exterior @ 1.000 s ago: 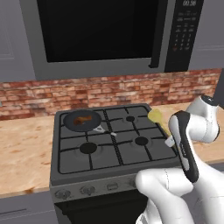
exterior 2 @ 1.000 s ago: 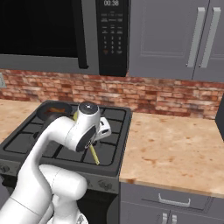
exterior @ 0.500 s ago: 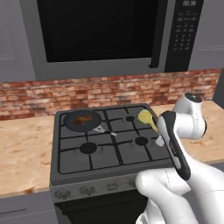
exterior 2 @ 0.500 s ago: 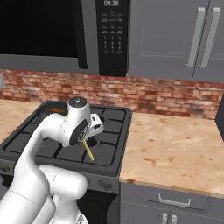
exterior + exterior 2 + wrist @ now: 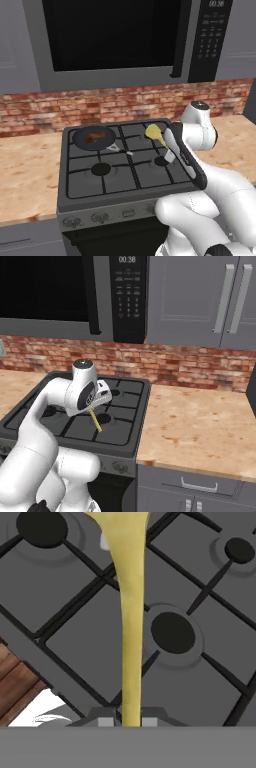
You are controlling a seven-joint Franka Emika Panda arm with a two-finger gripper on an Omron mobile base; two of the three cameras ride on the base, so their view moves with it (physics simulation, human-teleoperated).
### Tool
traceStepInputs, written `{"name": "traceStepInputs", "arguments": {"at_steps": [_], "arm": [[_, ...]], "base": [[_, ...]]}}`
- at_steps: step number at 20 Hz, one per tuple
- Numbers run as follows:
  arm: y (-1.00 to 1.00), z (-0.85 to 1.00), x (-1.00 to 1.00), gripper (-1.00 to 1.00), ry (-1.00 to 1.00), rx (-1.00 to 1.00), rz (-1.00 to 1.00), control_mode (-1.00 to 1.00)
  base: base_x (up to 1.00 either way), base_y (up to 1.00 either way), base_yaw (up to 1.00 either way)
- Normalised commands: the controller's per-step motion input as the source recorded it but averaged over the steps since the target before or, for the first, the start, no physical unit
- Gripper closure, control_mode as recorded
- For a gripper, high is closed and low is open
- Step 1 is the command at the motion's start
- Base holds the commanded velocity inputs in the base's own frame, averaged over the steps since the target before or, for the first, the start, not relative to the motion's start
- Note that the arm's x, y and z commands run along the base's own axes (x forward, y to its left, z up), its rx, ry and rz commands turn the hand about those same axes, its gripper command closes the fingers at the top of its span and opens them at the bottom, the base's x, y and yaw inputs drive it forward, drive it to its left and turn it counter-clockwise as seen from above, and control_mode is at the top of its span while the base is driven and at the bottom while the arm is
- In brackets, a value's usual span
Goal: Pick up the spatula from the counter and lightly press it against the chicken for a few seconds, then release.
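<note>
Spatula [image 5: 131, 612] was clamped by its handle in the end effector [image 5: 131, 721], blade hanging over the stove [image 5: 125, 172] toward 1 o'clock, well apart from the chicken [image 5: 91, 139] in the pan [image 5: 111, 134] on the 10 o'clock burner. Risk judged: thin handle could pivot in the pinch on contact; too steep or hard a press could skid off the chicken or shove the pan.

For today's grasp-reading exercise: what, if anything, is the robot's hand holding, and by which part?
The hand holds the flat yellow spatula by the middle of its handle, blade pointing away.
</note>
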Motion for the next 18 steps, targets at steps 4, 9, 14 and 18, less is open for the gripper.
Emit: {"name": "traceStepInputs", "arguments": {"at_steps": [4,9,14,18], "arm": [[0.25,0.0,0.43,1.0,0.06,0.0,0.05,-1.0],[0.27,0.0,0.46,1.0,0.06,0.0,0.06,-1.0],[0.26,0.0,0.41,1.0,0.05,0.0,0.06,-1.0],[0.2,0.0,0.26,1.0,0.02,0.0,0.06,-1.0]], "base": [[0.0,0.0,0.0],[0.0,0.0,0.0],[0.0,0.0,0.0],[0.0,0.0,0.0]]}}
